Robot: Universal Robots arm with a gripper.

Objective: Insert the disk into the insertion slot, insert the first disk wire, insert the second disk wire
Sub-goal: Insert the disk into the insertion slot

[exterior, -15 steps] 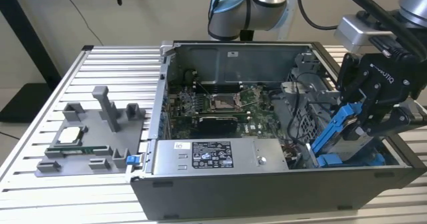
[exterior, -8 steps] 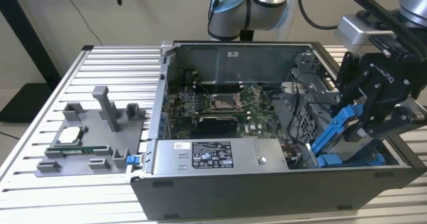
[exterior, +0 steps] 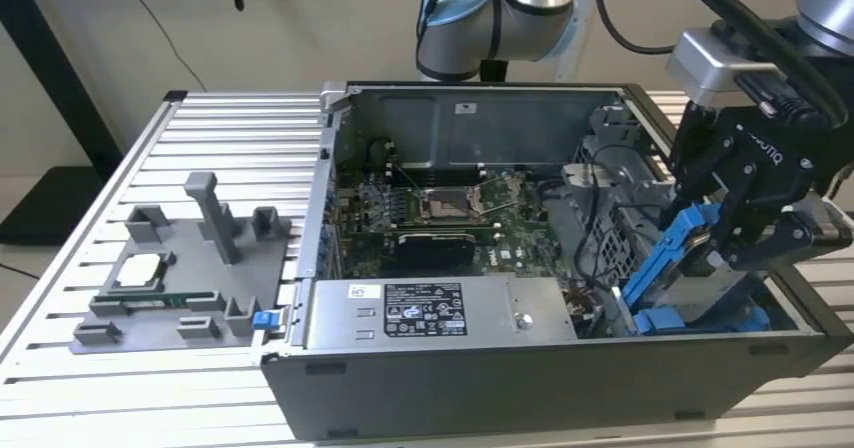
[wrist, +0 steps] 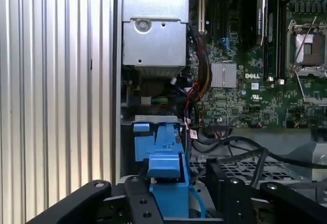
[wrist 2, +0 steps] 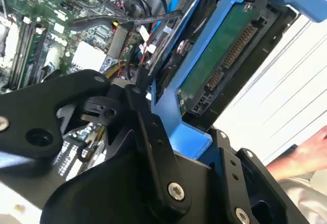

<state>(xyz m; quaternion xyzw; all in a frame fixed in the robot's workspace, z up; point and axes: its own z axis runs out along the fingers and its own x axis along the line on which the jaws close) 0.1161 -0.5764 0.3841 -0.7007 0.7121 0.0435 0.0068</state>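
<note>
Disk (exterior: 667,253), flat in its blue plastic frame, is clamped tilted in my claw (exterior: 714,238), lower edge near the sheet-metal insertion slot (exterior: 683,320) at the case (exterior: 534,388) corner.

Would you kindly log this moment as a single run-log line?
pincer: shut on disk | disk: tilted over insertion slot, not seated | connector: bare

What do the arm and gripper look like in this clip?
The arm has silver-grey tubes and light blue joint caps, with black cables draped along it. A silver-grey block sits at the wrist. The gripper is black, with jointed link fingers, silver screw heads and white lettering on its body.
</note>
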